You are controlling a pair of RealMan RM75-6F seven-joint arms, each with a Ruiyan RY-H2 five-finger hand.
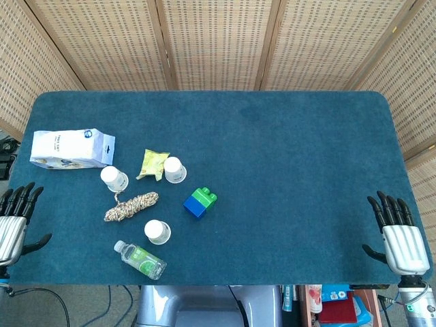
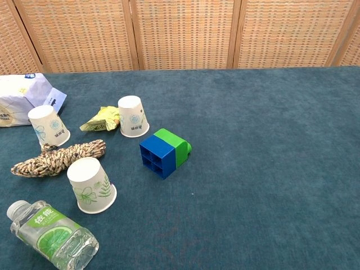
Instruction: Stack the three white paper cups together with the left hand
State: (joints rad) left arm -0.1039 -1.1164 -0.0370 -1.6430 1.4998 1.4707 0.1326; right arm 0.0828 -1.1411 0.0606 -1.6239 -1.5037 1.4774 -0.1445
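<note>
Three cups (image 2: pixel 90 184) (image 2: pixel 49 126) (image 2: pixel 133 116) upturned, apart on surface (image 1: pixel 286 163): unstacked. Left hand (image 1: pixel 12 225), right hand (image 1: pixel 396 235) parked at edges, fingers spread, grasping nothing.

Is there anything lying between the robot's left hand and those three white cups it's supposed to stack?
Partly. The braided rope and water bottle lie among the cups, so the left hand may brush them.

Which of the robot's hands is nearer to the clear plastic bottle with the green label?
Left. The left hand sits at the table's left edge, just left of the clear plastic bottle with the green label. The right hand is at the opposite edge, far right of it.
</note>
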